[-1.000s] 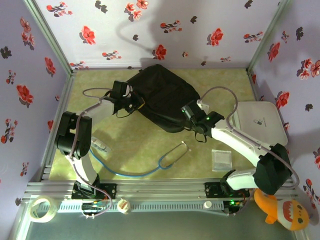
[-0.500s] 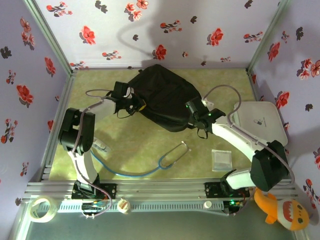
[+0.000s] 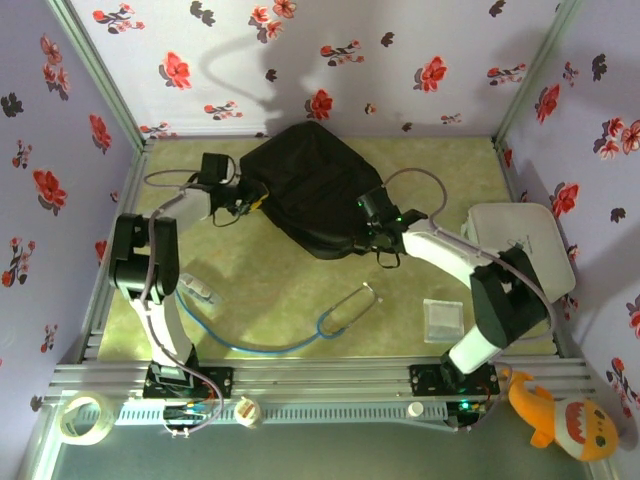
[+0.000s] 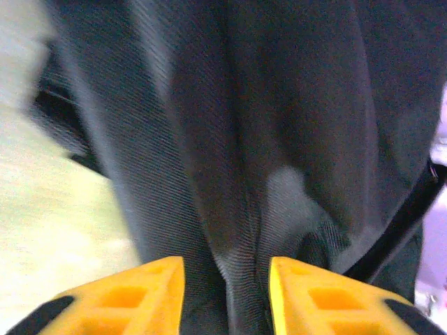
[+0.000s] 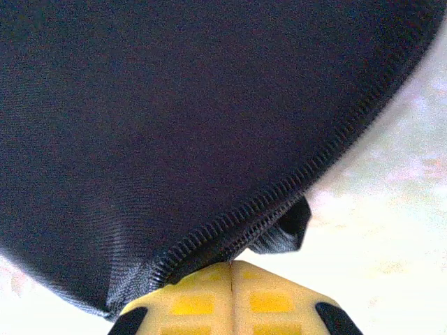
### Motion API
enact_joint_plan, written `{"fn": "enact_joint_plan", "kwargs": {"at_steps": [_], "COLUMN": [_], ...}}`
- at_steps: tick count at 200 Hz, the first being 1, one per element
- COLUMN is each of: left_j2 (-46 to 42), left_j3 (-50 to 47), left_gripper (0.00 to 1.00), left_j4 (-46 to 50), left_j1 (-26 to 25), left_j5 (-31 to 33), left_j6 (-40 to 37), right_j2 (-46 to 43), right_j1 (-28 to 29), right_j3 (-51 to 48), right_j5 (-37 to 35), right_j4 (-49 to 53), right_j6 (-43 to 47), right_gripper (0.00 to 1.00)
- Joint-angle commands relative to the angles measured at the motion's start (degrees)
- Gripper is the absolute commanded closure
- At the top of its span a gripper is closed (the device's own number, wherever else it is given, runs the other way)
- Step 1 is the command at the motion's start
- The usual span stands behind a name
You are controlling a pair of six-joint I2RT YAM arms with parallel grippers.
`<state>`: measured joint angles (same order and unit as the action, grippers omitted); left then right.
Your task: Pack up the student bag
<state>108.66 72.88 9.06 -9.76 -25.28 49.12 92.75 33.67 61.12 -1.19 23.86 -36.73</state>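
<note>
The student bag [image 3: 310, 195] lies far-centre on the worktop [image 3: 270, 290], the left claw [image 4: 227, 264] parted around a fold of it, the right claw [image 5: 232, 265] closed tight at its zip edge.

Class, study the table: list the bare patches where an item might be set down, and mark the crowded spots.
Free: the green mat between the large black fabric backpack and the flat white rounded board; also between backpack and blue-tubed stethoscope. Crowded: the backpack's two ends, where the left arm and right arm reach in.
</note>
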Motion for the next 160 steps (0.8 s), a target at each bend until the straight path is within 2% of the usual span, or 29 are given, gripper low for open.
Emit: {"fn": "enact_joint_plan", "kwargs": {"at_steps": [1, 29, 68, 96, 112, 160], "left_j2": [-3.64, -8.59, -11.38, -8.53, -6.50, -3.40], "left_j3": [-2.24, -6.70, -10.18, -10.44, -9.07, -7.32], "left_gripper": [0.51, 0.41, 0.36, 0.41, 0.45, 0.53], "left_j4": [4.12, 4.50, 0.13, -7.34, -8.62, -4.94], "left_j1": [0.79, -1.17, -10.97, -17.81, -20.17, -21.96], "left_j5": [4.49, 4.58, 4.45, 4.45, 5.48, 8.33], "left_j6": [-2.45, -0.40, 7.84, 16.16, 18.29, 19.58], "right_j2": [3.74, 6.41, 5.44, 4.85, 4.48, 2.84], "right_j1": [1.22, 1.22, 1.05, 0.78, 0.69, 0.59], "right_j3": [4.01, 5.79, 5.33, 4.46, 4.07, 2.97], "right_j5": [3.84, 4.26, 3.83, 4.39, 4.73, 4.71], "right_j4": [-4.39, -6.04, -7.09, -7.57, -7.69, -8.03], "right_j6": [2.36, 2.04, 2.28, 2.20, 2.05, 1.36], "right_gripper": [1.00, 1.00, 1.00, 1.00, 1.00, 1.00]}}
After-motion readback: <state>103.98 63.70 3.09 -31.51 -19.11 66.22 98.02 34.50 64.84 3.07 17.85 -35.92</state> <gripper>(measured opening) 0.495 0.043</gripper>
